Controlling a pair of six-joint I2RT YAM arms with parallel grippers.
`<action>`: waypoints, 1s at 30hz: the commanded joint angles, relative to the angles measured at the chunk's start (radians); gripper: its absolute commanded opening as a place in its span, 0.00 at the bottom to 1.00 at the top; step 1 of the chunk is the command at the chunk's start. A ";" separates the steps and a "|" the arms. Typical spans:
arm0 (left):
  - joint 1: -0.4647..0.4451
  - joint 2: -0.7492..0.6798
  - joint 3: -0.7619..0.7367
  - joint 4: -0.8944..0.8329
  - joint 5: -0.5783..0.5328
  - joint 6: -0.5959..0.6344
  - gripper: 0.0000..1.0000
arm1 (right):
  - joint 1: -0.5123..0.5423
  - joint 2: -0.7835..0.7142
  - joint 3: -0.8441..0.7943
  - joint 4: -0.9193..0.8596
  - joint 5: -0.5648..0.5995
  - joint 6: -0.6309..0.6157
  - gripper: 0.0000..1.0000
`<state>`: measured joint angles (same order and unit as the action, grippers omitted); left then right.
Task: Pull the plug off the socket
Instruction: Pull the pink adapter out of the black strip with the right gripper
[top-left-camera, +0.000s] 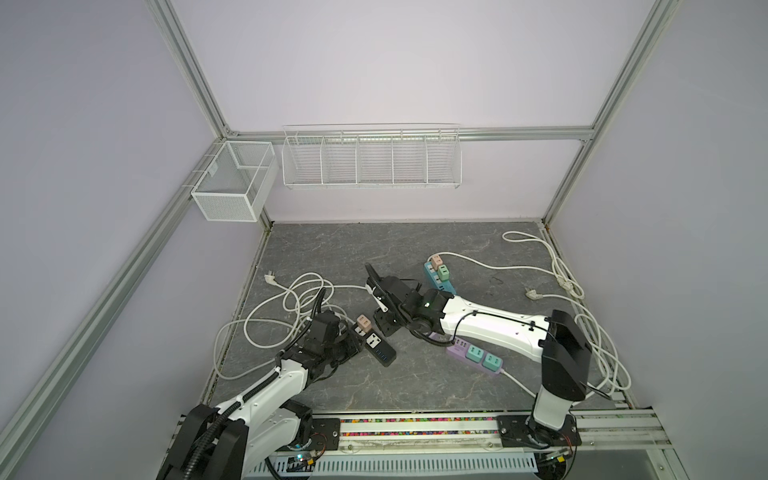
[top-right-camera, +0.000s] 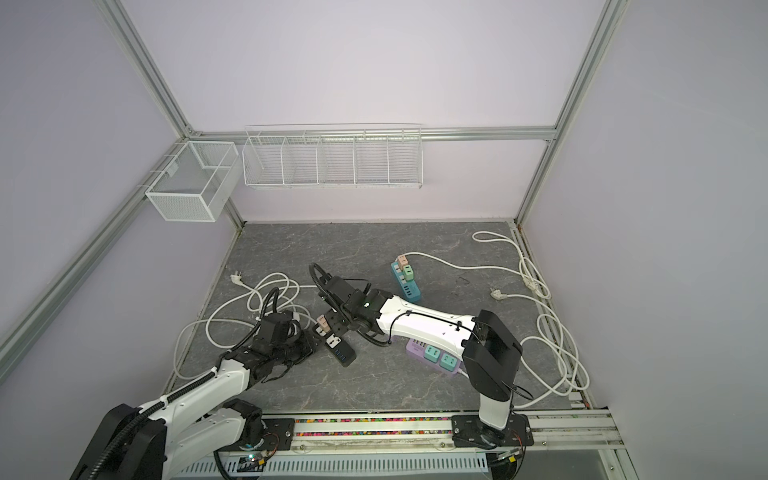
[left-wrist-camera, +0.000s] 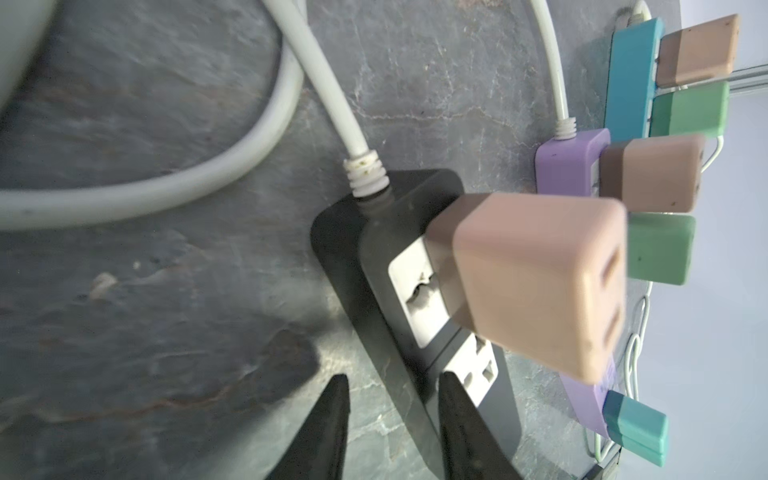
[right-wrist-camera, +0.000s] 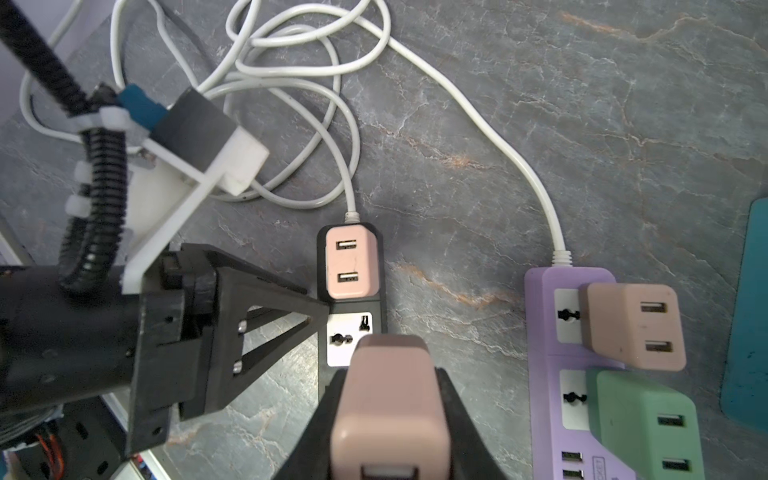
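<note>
Grey marbled desk (top-left-camera: 415, 386) lies below a mesh basket (top-left-camera: 226, 203) and a divided wire rack (top-left-camera: 372, 166) hung on the walls. On the black power strip (top-left-camera: 384, 353), near left of centre, a seated pink plug (right-wrist-camera: 351, 266) fills the far end; the next socket (right-wrist-camera: 349, 332) stands bare. Right tool (right-wrist-camera: 390, 374) is clamped on the loose pink plug (right-wrist-camera: 388, 415) just above it. Left tool (left-wrist-camera: 394, 376), fingers (left-wrist-camera: 328, 432) slightly apart, straddles the strip's left edge.
</note>
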<state>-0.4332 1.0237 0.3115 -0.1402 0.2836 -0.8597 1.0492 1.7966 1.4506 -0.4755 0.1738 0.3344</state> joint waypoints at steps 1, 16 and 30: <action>-0.001 -0.035 0.051 -0.049 -0.028 0.018 0.38 | -0.040 -0.038 -0.039 0.069 -0.047 0.059 0.14; -0.001 -0.171 0.121 -0.166 -0.121 0.061 0.42 | -0.125 0.120 0.011 0.281 -0.141 0.217 0.14; 0.000 -0.229 0.171 -0.218 -0.201 0.083 0.44 | -0.140 0.319 0.098 0.408 -0.194 0.302 0.14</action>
<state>-0.4332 0.8062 0.4511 -0.3283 0.1196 -0.7971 0.9173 2.0830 1.5169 -0.1173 0.0048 0.5991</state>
